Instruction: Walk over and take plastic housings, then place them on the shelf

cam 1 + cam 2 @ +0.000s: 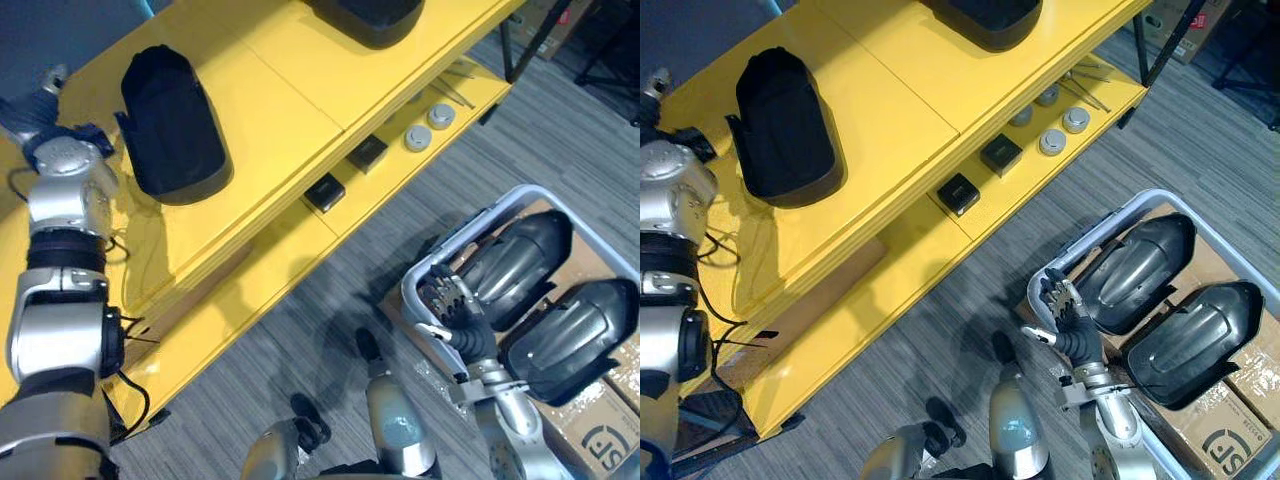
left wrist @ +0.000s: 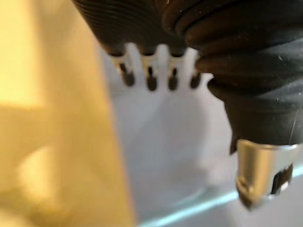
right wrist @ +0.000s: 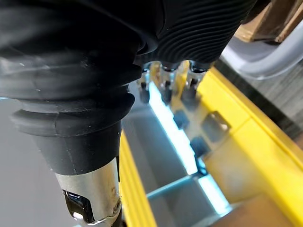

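Fingers (image 1: 445,297) of right hand (image 1: 468,330) loose, empty, just beside plastic housing (image 1: 520,260) in grey bin (image 1: 410,300).

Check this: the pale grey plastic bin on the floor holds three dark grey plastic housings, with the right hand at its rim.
Wrong on the count: the left eye view shows two dark grey plastic housings in the pale grey plastic bin, not three. The right hand is at its rim.
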You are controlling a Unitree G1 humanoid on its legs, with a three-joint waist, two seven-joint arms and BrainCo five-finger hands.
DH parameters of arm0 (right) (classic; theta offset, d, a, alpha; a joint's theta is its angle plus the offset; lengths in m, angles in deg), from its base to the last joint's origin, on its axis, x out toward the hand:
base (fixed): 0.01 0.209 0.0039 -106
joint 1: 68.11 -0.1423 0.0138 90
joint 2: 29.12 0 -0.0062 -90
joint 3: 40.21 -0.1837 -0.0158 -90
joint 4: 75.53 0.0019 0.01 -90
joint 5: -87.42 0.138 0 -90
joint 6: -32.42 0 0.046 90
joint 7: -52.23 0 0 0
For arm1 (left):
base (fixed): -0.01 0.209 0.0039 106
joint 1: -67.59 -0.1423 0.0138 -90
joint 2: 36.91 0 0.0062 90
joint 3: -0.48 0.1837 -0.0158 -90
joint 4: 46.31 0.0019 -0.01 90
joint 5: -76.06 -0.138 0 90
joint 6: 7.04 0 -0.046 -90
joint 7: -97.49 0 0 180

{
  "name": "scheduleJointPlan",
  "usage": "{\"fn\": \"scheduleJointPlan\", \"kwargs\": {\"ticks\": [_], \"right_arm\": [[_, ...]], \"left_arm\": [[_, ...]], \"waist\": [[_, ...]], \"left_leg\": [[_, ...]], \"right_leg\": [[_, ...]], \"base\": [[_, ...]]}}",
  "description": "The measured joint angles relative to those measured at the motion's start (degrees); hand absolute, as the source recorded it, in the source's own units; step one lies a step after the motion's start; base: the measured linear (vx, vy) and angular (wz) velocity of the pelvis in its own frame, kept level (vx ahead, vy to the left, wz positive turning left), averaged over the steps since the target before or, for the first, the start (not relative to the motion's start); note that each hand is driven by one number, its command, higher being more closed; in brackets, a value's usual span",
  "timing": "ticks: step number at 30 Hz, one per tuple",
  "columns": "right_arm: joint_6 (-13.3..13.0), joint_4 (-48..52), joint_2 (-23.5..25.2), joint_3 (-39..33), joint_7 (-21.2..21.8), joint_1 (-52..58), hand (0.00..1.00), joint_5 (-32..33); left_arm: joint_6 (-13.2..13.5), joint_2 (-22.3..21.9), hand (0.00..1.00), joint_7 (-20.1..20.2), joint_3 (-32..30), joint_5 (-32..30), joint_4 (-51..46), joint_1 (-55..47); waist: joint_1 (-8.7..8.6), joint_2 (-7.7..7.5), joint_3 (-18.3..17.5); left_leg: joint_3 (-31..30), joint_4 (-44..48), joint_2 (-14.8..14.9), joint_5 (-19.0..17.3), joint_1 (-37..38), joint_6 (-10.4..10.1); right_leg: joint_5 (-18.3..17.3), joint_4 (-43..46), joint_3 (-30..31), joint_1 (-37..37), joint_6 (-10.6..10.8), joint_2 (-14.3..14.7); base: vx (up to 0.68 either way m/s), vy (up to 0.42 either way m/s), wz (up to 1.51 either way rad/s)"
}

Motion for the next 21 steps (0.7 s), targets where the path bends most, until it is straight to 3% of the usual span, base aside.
{"fn": "scheduleJointPlan", "kwargs": {"ticks": [6, 8, 10, 13, 14, 15, 17, 18, 21], "right_arm": [[-6.5, 1.3, 0.6, 1.9, 3.4, 0.5, 0.0, -0.1], [-8.2, 2.6, 0.7, 4.6, 3.0, -1.4, 0.0, -0.4], [-8.9, 2.6, 0.2, 7.0, 1.7, -4.3, 0.0, -0.6], [-9.0, 1.6, -0.4, 10.9, -2.9, -10.4, 0.0, -1.5], [-9.0, 0.8, -0.3, 11.3, -3.7, -11.8, 0.0, -1.9], [-8.6, -1.6, -0.1, 12.4, -6.2, -15.6, 0.0, -3.3], [-8.4, -3.5, 0.1, 12.6, -8.4, -17.6, 0.0, -5.1], [-7.4, -5.4, 0.9, 12.6, -10.9, -19.6, 0.0, -6.8], [-5.3, -9.3, 2.8, 13.2, -13.2, -22.8, 0.0, -7.5]], "left_arm": [[8.5, 0.6, 0.0, 1.2, -0.3, -0.9, -1.3, -0.3], [14.6, -0.2, 0.0, 2.7, -0.1, -1.2, -6.8, -3.6], [19.1, -2.8, 0.0, 2.8, -1.0, -2.7, -13.9, -10.6], [25.8, -12.7, 0.0, 5.5, -3.6, -4.4, -30.8, -28.3], [26.7, -14.8, 0.0, 6.0, -3.6, -4.5, -34.3, -32.3], [27.9, -21.2, 0.0, 9.1, -3.4, -4.4, -43.5, -43.7], [28.3, -25.5, 0.0, 11.1, -3.0, -4.4, -48.2, -51.3], [28.3, -29.7, 0.0, 13.8, -2.7, -4.6, -51.7, -59.6], [28.3, -34.0, 0.0, 17.9, -2.8, -3.8, -53.1, -69.4]], "waist": [[-0.45, 0.38, -5.9], [0.25, 0.65, -8.0], [1.58, 1.52, -9.4], [5.74, 2.65, -12.4], [6.65, 2.7, -13.1], [8.98, 2.33, -13.7], [10.72, 1.88, -14.1], [13.47, 1.09, -14.6], [17.24, -0.22, -15.3]], "left_leg": [[-0.3, -1.9, 0.1, 0.0, 2.8, 0.0], [-1.5, -2.5, 0.0, 0.1, 3.3, -0.1], [-3.1, -3.0, 0.0, 0.3, 3.8, -0.4], [-6.6, -4.7, -0.1, 1.3, 4.9, -0.7], [-7.5, -5.0, -0.1, 1.6, 4.9, -0.7], [-10.7, -6.0, -0.4, 2.5, 5.6, -0.7], [-12.8, -6.1, -0.7, 2.9, 5.7, -0.6], [-15.1, -6.2, -1.1, 3.3, 5.7, -0.6], [-18.6, -6.1, -1.9, 3.8, 5.7, -0.6]], "right_leg": [[-0.1, -2.7, -0.7, 3.5, -0.5, 0.1], [-0.2, -3.8, -2.5, 4.9, -0.7, -0.3], [-0.5, -3.8, -4.7, 6.1, -1.0, -0.5], [-0.1, -3.7, -9.4, 8.2, -0.6, -0.5], [-0.2, -3.8, -10.9, 8.5, -0.6, -0.5], [-0.5, -3.8, -15.1, 10.6, -1.1, -0.8], [-0.9, -3.8, -17.6, 11.9, -1.3, -1.2], [-1.4, -3.8, -20.1, 13.2, -1.3, -1.4], [-2.4, -3.9, -23.8, 15.2, -1.2, -2.0]], "base": [[0.01, -0.008, 0.03], [-0.01, -0.015, 0.22], [-0.01, -0.03, 0.35], [0.01, -0.047, 0.51], [0.0, -0.069, 0.91], [-0.02, -0.05, 0.88], [-0.05, -0.035, 0.85], [-0.07, -0.036, 0.86], [-0.05, -0.019, 0.71]]}}
